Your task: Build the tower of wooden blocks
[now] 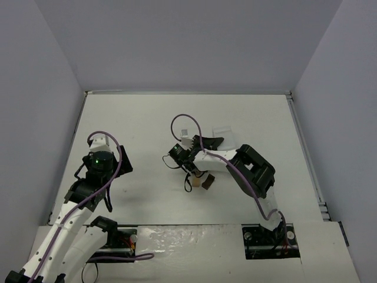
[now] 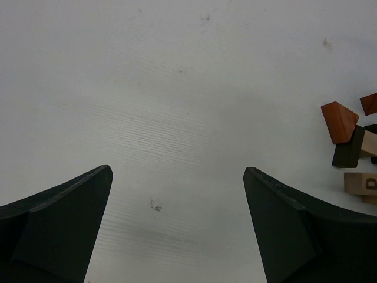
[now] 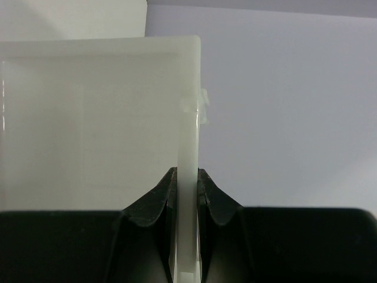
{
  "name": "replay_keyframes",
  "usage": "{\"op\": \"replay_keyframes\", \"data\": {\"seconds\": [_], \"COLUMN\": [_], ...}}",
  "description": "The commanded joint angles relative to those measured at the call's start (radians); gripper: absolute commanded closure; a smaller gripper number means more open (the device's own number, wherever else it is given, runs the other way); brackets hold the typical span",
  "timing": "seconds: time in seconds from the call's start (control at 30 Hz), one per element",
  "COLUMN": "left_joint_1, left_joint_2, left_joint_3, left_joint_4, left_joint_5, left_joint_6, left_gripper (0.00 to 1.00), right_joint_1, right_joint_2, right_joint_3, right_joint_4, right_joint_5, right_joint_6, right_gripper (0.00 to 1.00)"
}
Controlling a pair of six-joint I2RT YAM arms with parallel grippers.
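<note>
The wood blocks [image 1: 205, 183] were found lying on the white table [image 1: 141, 118], in a loose cluster near its middle and outside the white plastic tray [image 3: 88, 124]. At least seven were counted at the right edge of the left wrist view. One reddish-brown wedge [image 2: 340, 121] was touching one dark brown block [image 2: 347, 154]. A second reddish-brown piece [image 2: 370, 103] was cut off by the frame. One pale block [image 2: 370, 143] was set against the dark one, and one pale cube [image 2: 360, 183] bore a printed mark that was only partly seen. From above, only a pale patch and a dark patch could be separated, so the count could not be confirmed there. One tray was seen. Its thin side wall was clamped between the fingers of the right gripper [image 3: 187, 172], and its broad face was turned to the left of the right wrist view. In the top view the tray was held just beyond the blocks and apart from them. Whether it touched the table could not be told. The left gripper [image 2: 177, 171] was held with its fingers spread wide over bare table, with the blocks off to its right.
</note>
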Motion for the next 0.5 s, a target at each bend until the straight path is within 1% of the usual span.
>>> {"op": "replay_keyframes", "data": {"seconds": [0.0, 0.1, 0.23, 0.33, 0.4, 0.47], "left_joint_1": [-0.005, -0.005, -0.005, -0.005, -0.005, -0.005], "left_joint_2": [0.003, 0.001, 0.002, 0.004, 0.005, 0.011], "left_joint_3": [0.015, 0.016, 0.016, 0.013, 0.011, 0.009], "left_joint_4": [0.053, 0.051, 0.053, 0.064, 0.073, 0.081], "left_joint_5": [-0.016, -0.016, -0.012, 0.01, 0.031, 0.05], "left_joint_6": [0.002, 0.002, 0.002, 0.006, 0.008, 0.01], "left_gripper": [0.07, 0.07, 0.07, 0.07, 0.07, 0.07], "right_joint_1": [-0.033, -0.102, -0.248, -0.397, -0.452, -0.546], "right_joint_2": [-0.123, -0.156, -0.219, -0.238, -0.236, -0.227], "right_joint_3": [0.029, 0.053, 0.151, 0.25, 0.309, 0.359], "right_joint_4": [-0.005, -0.001, -0.005, -0.062, -0.114, -0.142], "right_joint_5": [0.194, 0.147, 0.009, -0.172, -0.28, -0.394], "right_joint_6": [0.018, 0.056, 0.143, 0.279, 0.375, 0.464], "right_gripper": [1.0, 1.0, 1.0, 1.0, 1.0, 1.0]}}
